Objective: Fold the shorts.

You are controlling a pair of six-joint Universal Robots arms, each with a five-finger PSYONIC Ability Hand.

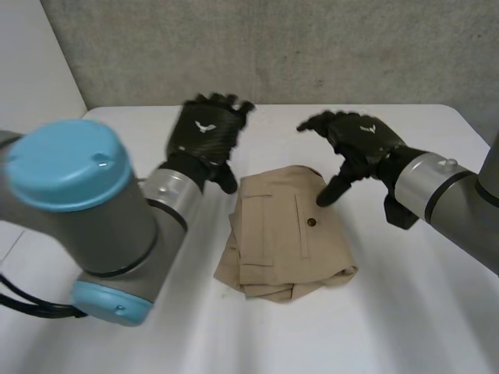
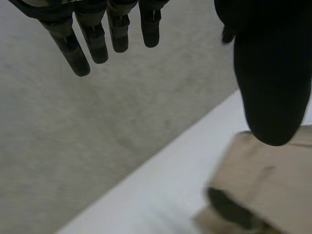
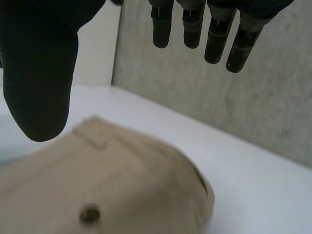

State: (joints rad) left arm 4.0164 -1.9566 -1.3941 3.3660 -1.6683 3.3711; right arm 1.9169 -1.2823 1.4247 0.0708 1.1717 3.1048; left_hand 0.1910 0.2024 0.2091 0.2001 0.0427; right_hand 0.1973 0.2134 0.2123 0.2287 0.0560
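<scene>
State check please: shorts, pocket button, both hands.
shorts: folded into a compact bundle, lying on the table, held by neither hand.
pocket button: facing up on the top layer.
left hand: open, fingers straight, raised by the shorts' far left corner, holding nothing.
right hand: open, fingers relaxed, thumb pointing down over the shorts; contact unclear.

The left robot hand (image 2: 273,73) hangs with its fingers (image 2: 92,44) straight and spread, holding nothing. Its thumb is apart from them and reaches down over the folded tan shorts (image 2: 273,190); whether it touches the cloth cannot be told. The shorts lie on the white bench (image 2: 161,190), near its far edge, with a grey wall (image 2: 97,126) beyond. A dark patch at the fold is too blurred to identify.
</scene>
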